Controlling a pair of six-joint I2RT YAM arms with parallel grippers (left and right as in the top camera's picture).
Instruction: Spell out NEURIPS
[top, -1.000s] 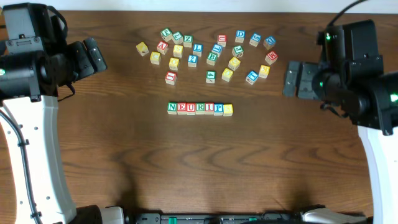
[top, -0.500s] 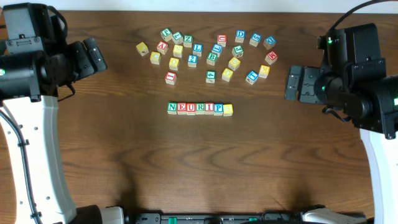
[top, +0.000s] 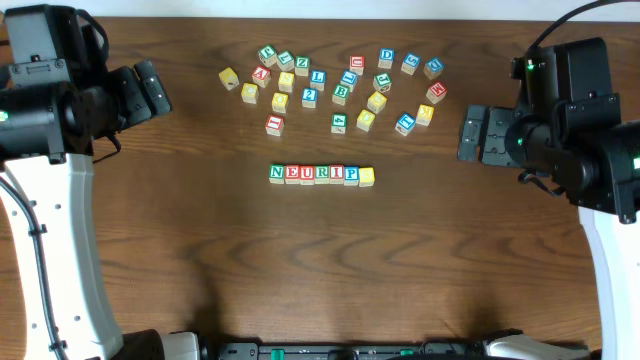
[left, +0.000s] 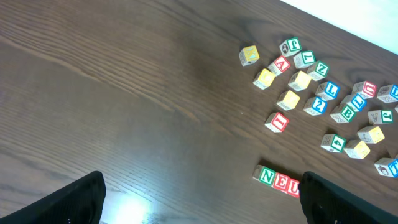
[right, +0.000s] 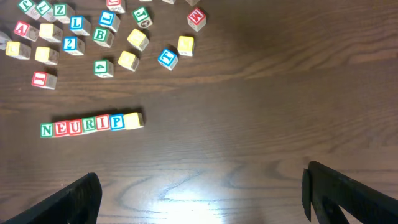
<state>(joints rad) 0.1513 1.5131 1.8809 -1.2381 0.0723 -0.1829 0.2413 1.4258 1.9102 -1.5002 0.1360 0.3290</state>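
At centre, same NEURIPS row (top: 321, 174).

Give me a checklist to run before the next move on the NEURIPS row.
1. Row reads N, E, U, R, I, P in order: ok.
2. Seventh cube shows an S: not ok, its top is plain yellow.
3. Row cubes straight and touching: ok.
4. Left claw open, empty, away from the row: ok.
5. Right claw open, empty, away from the row: ok.
6. An S among the loose cubes: cannot tell.
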